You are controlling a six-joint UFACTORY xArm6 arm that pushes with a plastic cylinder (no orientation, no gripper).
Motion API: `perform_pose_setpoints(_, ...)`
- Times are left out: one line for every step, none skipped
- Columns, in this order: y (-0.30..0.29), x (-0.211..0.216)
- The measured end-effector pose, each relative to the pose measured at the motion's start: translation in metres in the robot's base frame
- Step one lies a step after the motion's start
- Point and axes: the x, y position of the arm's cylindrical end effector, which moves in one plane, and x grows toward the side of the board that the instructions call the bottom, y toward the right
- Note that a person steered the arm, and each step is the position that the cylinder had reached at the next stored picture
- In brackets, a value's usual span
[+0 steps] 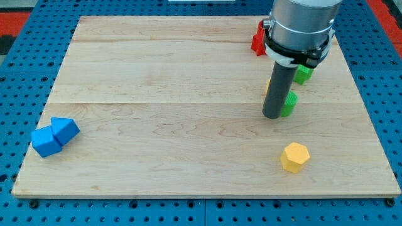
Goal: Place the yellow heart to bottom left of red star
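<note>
My tip point(274, 117) rests on the board right of centre. A red block point(257, 39), partly hidden by the arm, lies near the view's top; its shape cannot be made out. A thin yellow sliver point(268, 85) shows at the rod's left edge, and most of that block is hidden behind the rod. A yellow hexagon-like block point(294, 157) lies below and right of my tip, apart from it.
A green block point(289, 103) touches the rod's right side just above the tip. Another green block point(303, 74) lies further up, under the arm. Two blue blocks point(65, 129) point(46, 141) sit together at the board's left edge point(38, 125).
</note>
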Motion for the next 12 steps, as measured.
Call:
perform_pose_setpoints(0.027,0.000)
perform_pose_setpoints(0.030,-0.011)
perform_pose_setpoints(0.011,-0.037)
perform_pose_setpoints(-0.006,-0.062)
perform_pose_setpoints(-0.017,-0.081)
perform_pose_setpoints(-0.018,-0.096)
perform_pose_setpoints(-0.018,-0.101)
perform_pose_setpoints(-0.018,-0.101)
perform_pose_setpoints(-0.018,-0.102)
perform_pose_setpoints(-0.017,-0.100)
perform_pose_setpoints(0.015,-0.095)
perform_pose_setpoints(0.050,-0.094)
